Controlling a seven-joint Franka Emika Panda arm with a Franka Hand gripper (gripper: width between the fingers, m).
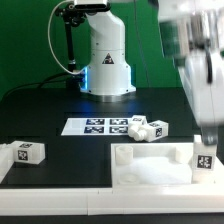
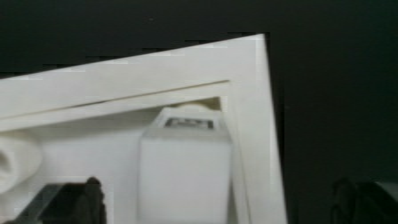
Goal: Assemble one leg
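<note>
Black bench (image 1: 60, 125) below, my open hand (image 2: 210, 205) hovers over the leg (image 2: 185, 160), light, rigid, slick plastic, with flat sides.

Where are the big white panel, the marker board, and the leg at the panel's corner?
panel (image 1: 150, 170), exterior view, bare flat top.
marker board (image 1: 75, 126), exterior view, its bare white end.
leg (image 1: 204, 158), exterior view, tagged front face.
</note>
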